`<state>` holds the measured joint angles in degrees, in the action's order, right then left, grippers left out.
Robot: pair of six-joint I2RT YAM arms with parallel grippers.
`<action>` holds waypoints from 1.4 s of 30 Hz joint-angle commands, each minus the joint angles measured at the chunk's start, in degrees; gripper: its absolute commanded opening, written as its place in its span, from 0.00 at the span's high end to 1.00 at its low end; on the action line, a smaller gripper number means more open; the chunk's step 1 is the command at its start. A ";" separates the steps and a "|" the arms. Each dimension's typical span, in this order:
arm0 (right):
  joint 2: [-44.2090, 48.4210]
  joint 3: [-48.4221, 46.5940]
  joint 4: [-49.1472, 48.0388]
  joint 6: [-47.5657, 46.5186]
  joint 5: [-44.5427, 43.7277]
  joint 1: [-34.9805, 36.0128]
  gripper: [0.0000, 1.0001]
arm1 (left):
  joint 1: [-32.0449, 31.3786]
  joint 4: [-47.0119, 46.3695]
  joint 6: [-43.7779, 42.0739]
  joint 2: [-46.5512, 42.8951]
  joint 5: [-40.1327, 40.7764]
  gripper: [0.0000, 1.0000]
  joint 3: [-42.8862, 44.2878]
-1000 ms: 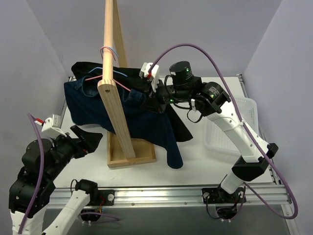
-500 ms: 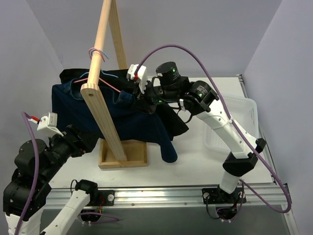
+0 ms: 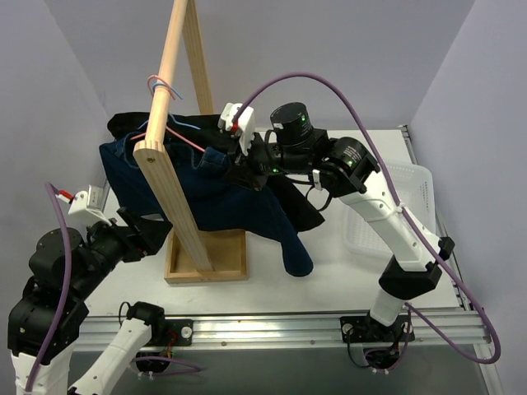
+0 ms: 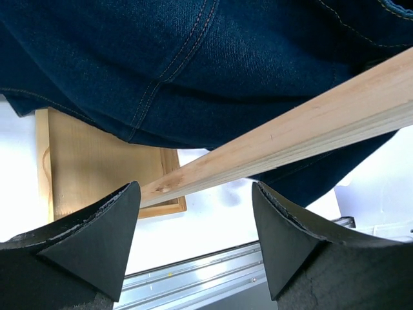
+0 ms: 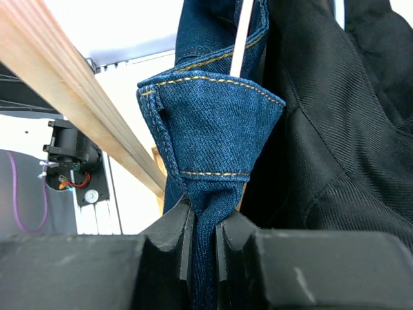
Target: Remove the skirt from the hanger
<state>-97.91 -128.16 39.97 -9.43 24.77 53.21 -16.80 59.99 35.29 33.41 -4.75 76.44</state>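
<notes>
While the white table (image 3: 346,271) carries everything, the biggest item on it is the wooden rack (image 3: 169,156). It's a tilted beam running to the top of the overhead view, with its foot in a shallow wooden base tray (image 3: 222,257).

The dark blue denim skirt (image 3: 222,197) is draped on the hanger (image 3: 185,138) over that beam. One end hangs above the table just right of the tray. A black garment (image 3: 300,206) hangs on its far/right side, touching it.

A white basket (image 3: 387,214) sits at the table's right edge, apart from the rack.

The hanger is thin pink wire, hooked over the beam, with its arm inside the waistband.

At the skirt's right waistband corner is the right gripper (image 3: 247,164). The wrist view shows both fingers (image 5: 174,226) squeezed onto a bunched fold of denim just below the yellow-stitched band.

Low on the rack's left is the left gripper (image 3: 156,230), jaws spread wide with nothing between them. Its wrist view looks across and down past the beam at the skirt's side, touching neither.
</notes>
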 commanded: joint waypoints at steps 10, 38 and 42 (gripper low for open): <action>7.64 0.97 -10.87 0.55 -4.38 6.38 1.00 | -0.17 3.03 -1.98 1.31 4.13 0.22 4.15; 6.15 14.42 -21.59 6.00 1.57 1.46 1.00 | -0.17 7.61 -11.47 9.73 21.09 0.29 24.71; 6.41 16.53 -22.12 6.62 3.08 0.93 1.00 | -0.17 6.29 -10.42 14.48 21.55 0.29 28.14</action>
<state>-95.13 -111.46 26.41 -4.58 23.99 54.33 -16.80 67.37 26.48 42.94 13.74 103.22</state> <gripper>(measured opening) 0.055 0.711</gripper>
